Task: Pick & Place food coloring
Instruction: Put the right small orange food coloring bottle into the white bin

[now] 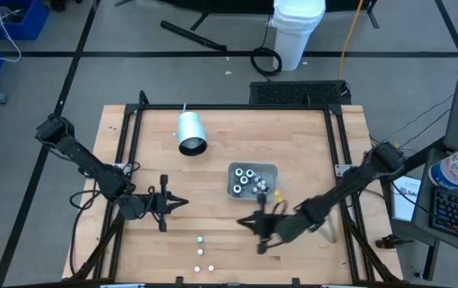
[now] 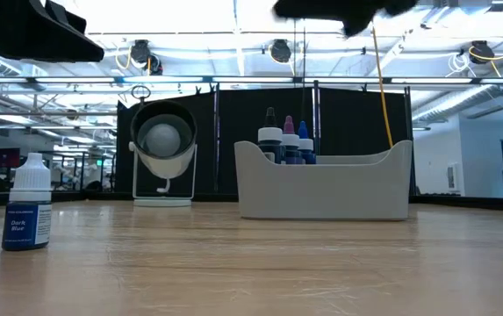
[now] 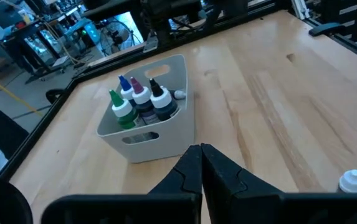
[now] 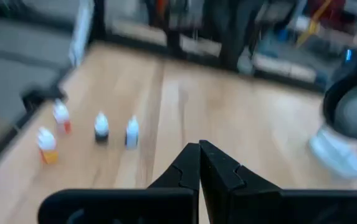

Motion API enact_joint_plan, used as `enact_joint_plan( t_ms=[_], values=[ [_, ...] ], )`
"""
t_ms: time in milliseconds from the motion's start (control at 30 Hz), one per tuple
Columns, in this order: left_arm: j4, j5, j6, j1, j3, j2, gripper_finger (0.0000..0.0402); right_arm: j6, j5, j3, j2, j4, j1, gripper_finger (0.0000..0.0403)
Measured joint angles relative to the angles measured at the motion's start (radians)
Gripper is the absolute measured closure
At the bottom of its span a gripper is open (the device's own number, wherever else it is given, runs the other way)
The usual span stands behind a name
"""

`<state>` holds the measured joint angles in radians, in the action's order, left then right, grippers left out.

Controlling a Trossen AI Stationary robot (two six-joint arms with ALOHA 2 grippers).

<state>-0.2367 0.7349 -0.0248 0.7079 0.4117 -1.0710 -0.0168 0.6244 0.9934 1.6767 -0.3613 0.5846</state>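
Several tiny food coloring bottles stand upright in the grey tray (image 1: 252, 170), (image 3: 166, 134), (image 2: 321, 189). Several more white-capped bottles (image 1: 201, 239), (image 4: 101, 127) stand on the wood near the table's near edge; one labelled Dark Blue (image 2: 27, 215) shows in the low view. My left gripper (image 1: 182, 202), (image 3: 201, 155) is shut, hovering left of the tray and pointing at it. My right gripper (image 1: 243, 222), (image 4: 199, 152) is shut, just on the near side of the tray, pointing toward the loose bottles. Neither holds anything.
A big white cylinder (image 1: 190, 133), (image 2: 165, 145) is held up on a stand on the far left part of the table. A black rail frame (image 1: 133, 120) borders the tabletop. No loose bottle stands close beside my left gripper. Bare wood lies between the tray and the loose bottles.
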Motion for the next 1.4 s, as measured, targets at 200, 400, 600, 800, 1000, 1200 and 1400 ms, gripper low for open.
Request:
enact_joint_plan(
  t_ms=[200,400,600,800,1000,1200,1400],
  values=[
    [0.0,-0.001,0.063,-0.008,0.0,0.0,0.0371,-0.059,-0.184,0.259,0.217,0.121,-0.021,0.0403],
    [0.0,-0.002,0.074,-0.008,0.0,0.0,0.0375,-0.053,-0.261,0.434,0.338,0.171,0.001,0.0403],
    [0.001,-0.029,0.081,-0.008,0.001,0.0,0.0392,-0.087,-0.234,0.67,0.45,0.339,0.035,0.0372],
    [0.001,-0.03,0.087,-0.008,0.001,0.0,0.0393,-0.103,-0.228,0.758,0.534,0.333,0.054,0.029],
    [0.0,-0.03,0.083,-0.008,0.001,0.0,0.0366,-0.133,-0.233,0.758,0.58,0.323,0.051,0.0219],
    [0.0,-0.027,0.056,-0.008,0.001,0.0,0.036,-0.132,-0.241,0.756,0.615,0.326,0.051,0.0196],
    [0.0,-0.027,0.048,-0.008,0.001,0.0,0.036,-0.143,-0.282,0.756,0.644,0.305,0.046,0.0209]
  ],
)
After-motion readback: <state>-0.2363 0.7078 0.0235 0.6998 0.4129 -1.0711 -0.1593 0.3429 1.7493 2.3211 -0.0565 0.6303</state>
